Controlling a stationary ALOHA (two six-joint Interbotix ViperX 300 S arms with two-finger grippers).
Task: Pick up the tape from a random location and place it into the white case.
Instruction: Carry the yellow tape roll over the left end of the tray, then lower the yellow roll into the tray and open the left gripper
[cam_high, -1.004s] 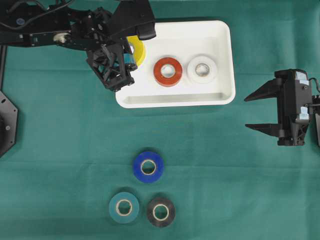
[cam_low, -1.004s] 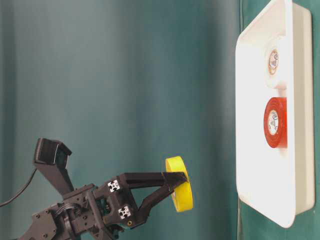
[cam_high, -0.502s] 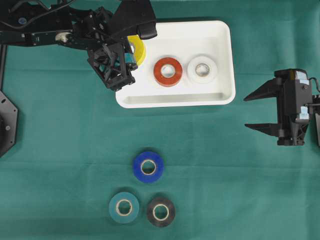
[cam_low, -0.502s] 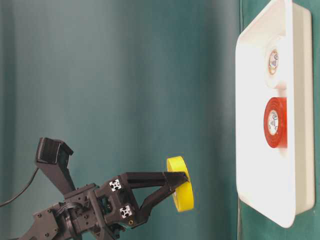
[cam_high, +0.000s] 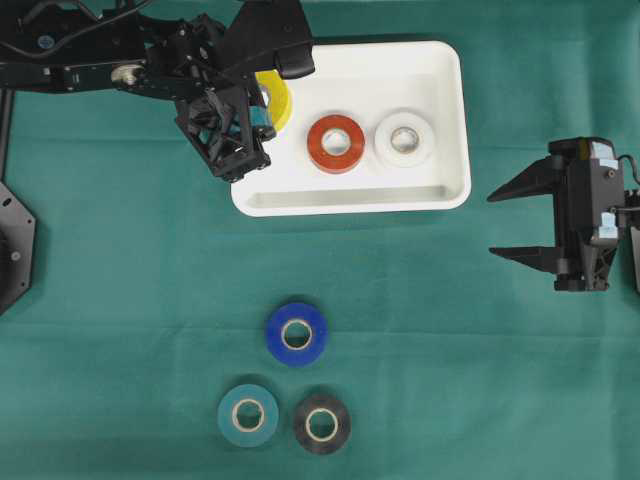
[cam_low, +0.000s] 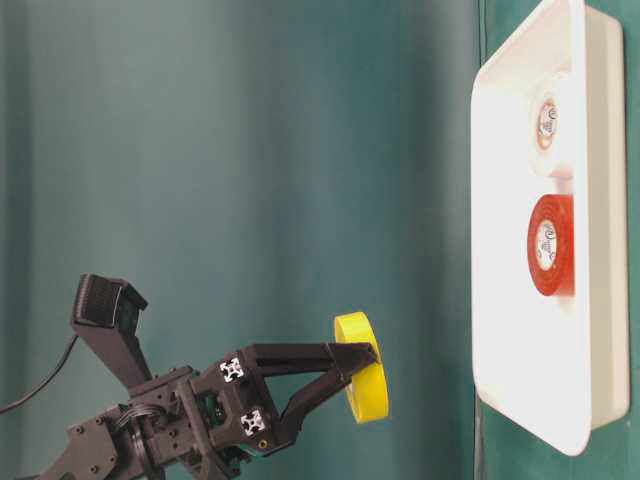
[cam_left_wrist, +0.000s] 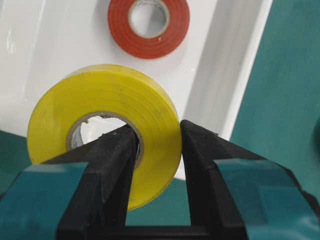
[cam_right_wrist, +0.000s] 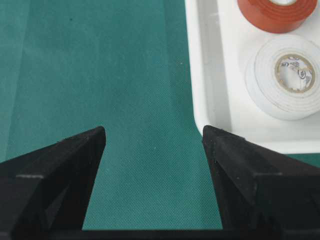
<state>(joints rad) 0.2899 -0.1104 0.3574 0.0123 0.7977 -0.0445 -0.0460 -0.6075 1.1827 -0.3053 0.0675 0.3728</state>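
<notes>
Reading the rolls for print: the cardboard cores of the white tape roll (cam_right_wrist: 286, 76) and the red tape roll (cam_low: 550, 245) carry dark printed marks, too small and blurred to make out. No other lettering legible anywhere.

Yellow tape roll (cam_left_wrist: 105, 130): glossy bright yellow vinyl, wound thick, grey-brown cardboard core, winding lines visible on its flat face. Held roughly flat, tilted. Left gripper (cam_left_wrist: 157, 155) clamped on its wall, one finger through the core, the other against the outer rim. In the table-level view the roll hangs clear of the white case (cam_high: 440, 195), above its left end; the overhead view puts it over the case's upper-left corner.

White case: shallow, rounded corners, raised rim, smooth glossy plastic, lying on the green cloth (cam_high: 120, 300). Red roll lies flat near its middle, white roll just beside it toward the right end, apart.

Right gripper (cam_high: 515, 222): jaws spread wide, nothing between them, hovering over bare cloth right of the case.

On the cloth well below the case: blue tape roll (cam_high: 297, 333), teal tape roll (cam_high: 248, 414), black tape roll (cam_high: 322, 423), all flat, grouped close.
</notes>
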